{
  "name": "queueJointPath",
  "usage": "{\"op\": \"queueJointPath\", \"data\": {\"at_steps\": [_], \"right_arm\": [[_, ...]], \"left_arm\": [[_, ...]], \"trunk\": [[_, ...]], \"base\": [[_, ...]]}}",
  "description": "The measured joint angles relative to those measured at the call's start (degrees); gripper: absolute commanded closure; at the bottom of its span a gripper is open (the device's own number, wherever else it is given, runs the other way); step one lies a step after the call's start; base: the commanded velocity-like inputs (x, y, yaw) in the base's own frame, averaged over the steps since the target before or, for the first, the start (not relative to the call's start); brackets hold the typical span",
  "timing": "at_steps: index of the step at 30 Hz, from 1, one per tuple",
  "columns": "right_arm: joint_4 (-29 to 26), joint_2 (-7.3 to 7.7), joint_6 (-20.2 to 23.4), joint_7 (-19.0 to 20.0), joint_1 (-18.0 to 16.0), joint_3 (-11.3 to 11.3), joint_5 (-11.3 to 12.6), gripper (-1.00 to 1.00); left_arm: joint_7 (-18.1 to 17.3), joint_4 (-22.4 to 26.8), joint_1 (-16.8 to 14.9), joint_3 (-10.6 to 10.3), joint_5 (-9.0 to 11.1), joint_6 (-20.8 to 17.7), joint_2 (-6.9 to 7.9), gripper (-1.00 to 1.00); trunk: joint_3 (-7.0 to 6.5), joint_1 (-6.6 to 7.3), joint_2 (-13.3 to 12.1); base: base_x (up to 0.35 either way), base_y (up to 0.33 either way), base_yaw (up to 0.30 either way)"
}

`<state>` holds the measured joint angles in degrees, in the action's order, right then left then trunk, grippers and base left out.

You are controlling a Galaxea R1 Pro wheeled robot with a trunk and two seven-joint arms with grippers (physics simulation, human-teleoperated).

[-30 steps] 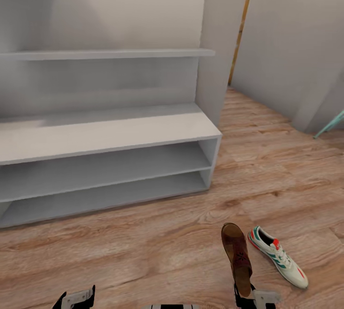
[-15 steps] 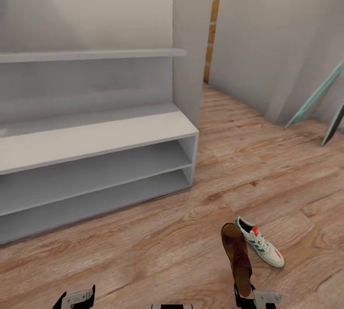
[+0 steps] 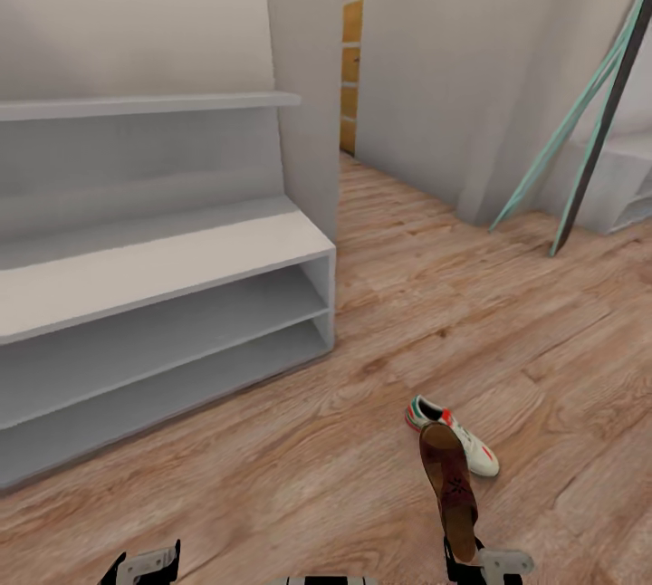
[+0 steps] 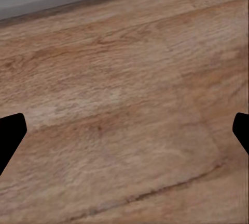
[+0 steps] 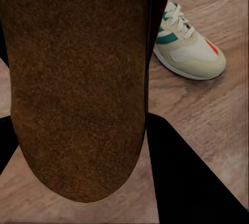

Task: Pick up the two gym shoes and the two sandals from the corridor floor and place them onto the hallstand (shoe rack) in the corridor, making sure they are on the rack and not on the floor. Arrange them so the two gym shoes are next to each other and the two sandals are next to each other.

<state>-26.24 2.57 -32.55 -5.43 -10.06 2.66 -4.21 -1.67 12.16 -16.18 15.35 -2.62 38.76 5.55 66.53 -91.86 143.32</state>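
My right gripper (image 3: 464, 560) is shut on a brown sandal (image 3: 450, 484), which sticks out forward above the floor. Its tan-brown sole (image 5: 78, 78) looms large in the right wrist view, between the dark fingers (image 5: 187, 182). One white gym shoe (image 3: 457, 438) with green stripes and a red patch lies on the corridor floor (image 3: 471, 322) just beyond the sandal, also seen as the gym shoe (image 5: 189, 47). My left gripper (image 3: 145, 564) is open over bare planks (image 4: 124, 78), its fingertips (image 4: 8, 135) wide apart. A light grey shelving unit (image 3: 163, 263) stands at the left; no letters show over it.
A wall corner (image 3: 303, 114) rises beside the unit, with an orange-brown door (image 3: 351, 51) down the passage. Teal and dark slanted bars (image 3: 580, 114) lean at the right by another grey unit's corner (image 3: 629, 182). I cannot tell which unit is the hallstand.
The camera has swung right, so the shelving unit and the gym shoe have slid left in the picture. The sandal stays in my right gripper, and both grippers keep their places.
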Motion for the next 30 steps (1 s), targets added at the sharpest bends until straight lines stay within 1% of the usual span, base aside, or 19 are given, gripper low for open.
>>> {"op": "queueJointPath", "data": {"at_steps": [30], "right_arm": [[0.00,0.00,0.00,0.00,0.00,0.00,0.00,1.00]], "left_arm": [[0.00,0.00,-0.05,0.01,0.08,0.00,0.00,-1.00]], "trunk": [[0.00,0.00,0.00]], "base": [[0.000,0.000,-0.281]]}}
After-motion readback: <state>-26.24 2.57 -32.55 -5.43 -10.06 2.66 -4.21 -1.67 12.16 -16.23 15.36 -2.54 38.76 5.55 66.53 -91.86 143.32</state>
